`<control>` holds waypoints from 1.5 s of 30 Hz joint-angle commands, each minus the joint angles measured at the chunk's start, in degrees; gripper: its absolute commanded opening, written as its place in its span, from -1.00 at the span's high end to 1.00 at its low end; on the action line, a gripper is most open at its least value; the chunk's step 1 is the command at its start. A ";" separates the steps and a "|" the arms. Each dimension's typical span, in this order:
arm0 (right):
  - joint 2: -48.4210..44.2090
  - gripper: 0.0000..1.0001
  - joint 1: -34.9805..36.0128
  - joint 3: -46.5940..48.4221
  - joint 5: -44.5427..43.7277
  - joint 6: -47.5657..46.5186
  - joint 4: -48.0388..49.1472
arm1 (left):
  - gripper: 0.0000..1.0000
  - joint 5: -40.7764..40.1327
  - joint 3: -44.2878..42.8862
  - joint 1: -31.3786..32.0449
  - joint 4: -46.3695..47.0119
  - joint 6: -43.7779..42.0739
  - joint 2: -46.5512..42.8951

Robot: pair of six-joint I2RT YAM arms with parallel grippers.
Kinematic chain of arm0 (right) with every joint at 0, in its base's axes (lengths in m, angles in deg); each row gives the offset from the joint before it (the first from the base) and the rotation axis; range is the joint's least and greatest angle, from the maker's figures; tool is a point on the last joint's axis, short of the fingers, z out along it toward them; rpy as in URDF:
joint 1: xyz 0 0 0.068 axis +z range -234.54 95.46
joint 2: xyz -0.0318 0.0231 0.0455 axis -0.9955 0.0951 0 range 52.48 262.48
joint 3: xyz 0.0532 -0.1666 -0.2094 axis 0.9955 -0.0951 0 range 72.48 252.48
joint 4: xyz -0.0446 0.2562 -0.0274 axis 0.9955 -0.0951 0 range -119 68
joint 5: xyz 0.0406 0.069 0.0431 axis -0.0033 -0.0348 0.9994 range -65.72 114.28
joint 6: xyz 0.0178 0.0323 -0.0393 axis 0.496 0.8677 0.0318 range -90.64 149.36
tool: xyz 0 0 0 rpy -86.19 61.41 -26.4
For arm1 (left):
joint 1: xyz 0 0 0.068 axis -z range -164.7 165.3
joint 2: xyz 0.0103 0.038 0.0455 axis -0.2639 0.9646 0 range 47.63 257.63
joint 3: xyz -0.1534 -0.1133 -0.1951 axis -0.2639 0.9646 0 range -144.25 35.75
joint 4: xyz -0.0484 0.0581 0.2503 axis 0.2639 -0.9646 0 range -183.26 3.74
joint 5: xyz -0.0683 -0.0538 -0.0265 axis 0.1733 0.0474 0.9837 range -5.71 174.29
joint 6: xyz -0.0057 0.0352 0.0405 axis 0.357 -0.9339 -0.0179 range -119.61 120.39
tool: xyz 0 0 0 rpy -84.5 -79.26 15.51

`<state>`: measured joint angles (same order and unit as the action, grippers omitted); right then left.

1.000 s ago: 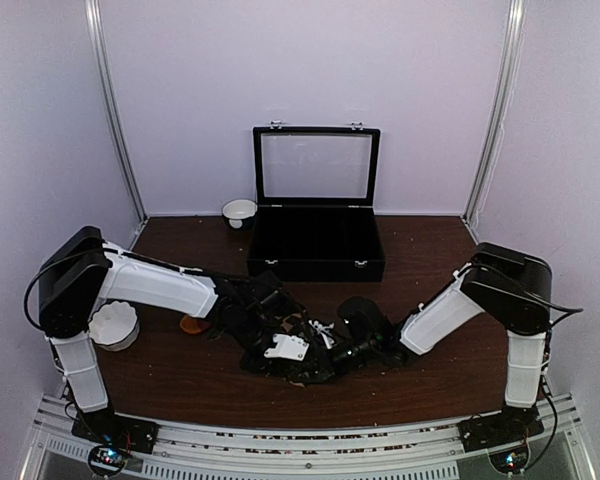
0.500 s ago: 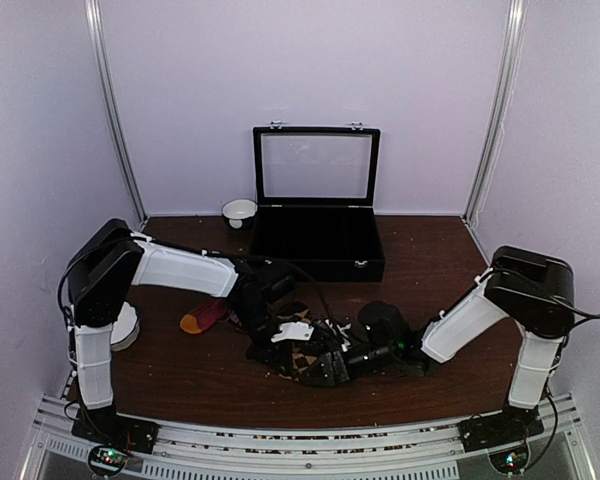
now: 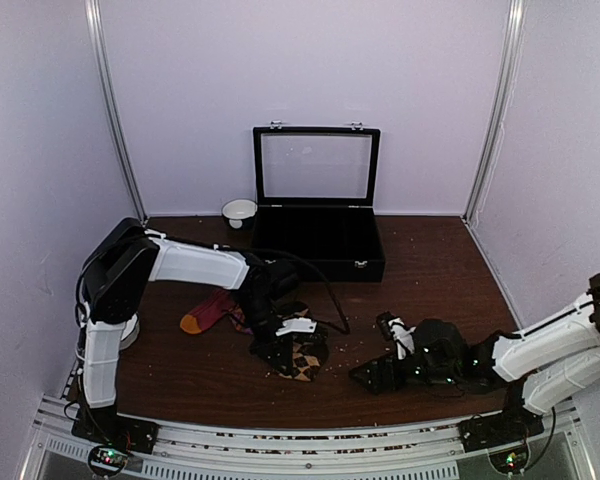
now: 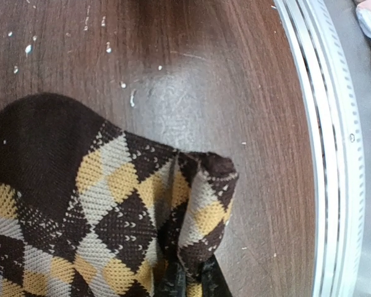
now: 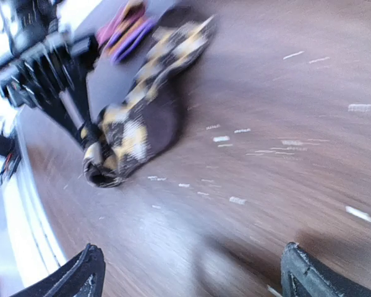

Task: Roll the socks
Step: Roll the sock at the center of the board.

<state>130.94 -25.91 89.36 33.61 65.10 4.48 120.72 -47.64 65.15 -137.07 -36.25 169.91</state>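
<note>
Left wrist view shows the left claw (image 4: 193,283) clenched on the argyle sock (image 4: 99,204), while the right claw (image 5: 191,272) is spread wide, empty.

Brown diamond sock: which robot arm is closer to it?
Left. The left fingers pinch the brown diamond sock at its edge. The right fingers hang open off to its right, not touching it.

Cut off at left and bottom edges of left wrist view: argyle sock (image 4: 111,204). Only dark tips of left gripper (image 4: 195,284) there. Blurred all through right wrist view; cut at bottom edge, fingertips (image 5: 83,272) of right gripper (image 5: 191,275). Partly hidden behind left arm (image 3: 195,265) from above: magenta sock (image 3: 208,312).
</note>
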 commanded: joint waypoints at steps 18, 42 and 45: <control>-5.74 -0.19 15.64 2.71 -16.78 -40.76 2.03 | 1.00 3.97 -12.31 -2.62 -20.10 2.90 16.98; 26.43 0.33 15.67 27.65 -8.94 -58.82 -5.88 | 1.00 2.98 -12.87 -2.64 -20.63 1.62 18.09; 27.11 0.29 15.60 27.32 -11.04 -59.67 -5.66 | 0.96 3.12 -13.07 -2.65 -20.92 1.16 18.22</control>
<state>156.99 -9.83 116.60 25.30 6.97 -0.41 132.52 -61.76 62.17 -160.76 -33.56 184.27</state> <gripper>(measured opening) 0.347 0.062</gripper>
